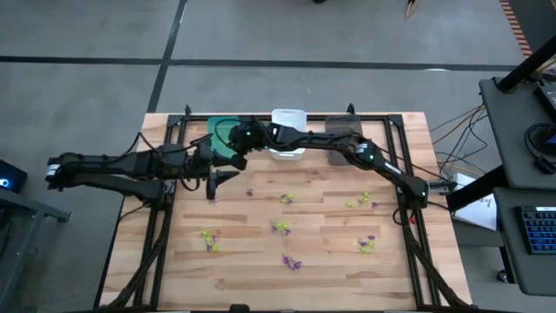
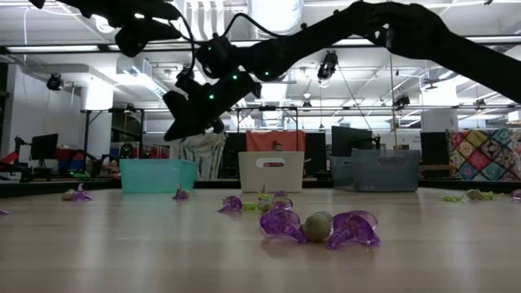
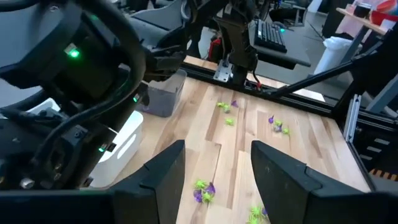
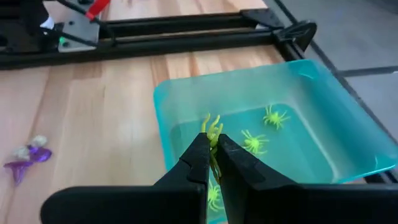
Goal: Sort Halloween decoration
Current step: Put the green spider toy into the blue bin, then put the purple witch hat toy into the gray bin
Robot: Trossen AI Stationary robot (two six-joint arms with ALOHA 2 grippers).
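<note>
Sorting partly done: my right gripper [image 4: 211, 151] jaws clenched on a yellow-green spider [image 4: 212, 129] above the green bin [image 4: 348, 112], three already inside; left gripper [image 3: 214, 165] released, idle; many trinkets [image 1: 280, 227] left on the worktop [image 1: 330, 261]

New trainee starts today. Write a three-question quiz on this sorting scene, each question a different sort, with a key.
1. True or false: the right pincer is shut on a yellow-green trinket above the green bin.
2. Which bin already holds yellow-green trinkets? A) white bin B) green bin C) dark grey bin
3. Fill in: the left pincer stands ____ over the table, holding nothing.

Key: 1 true; 2 B; 3 open
</note>
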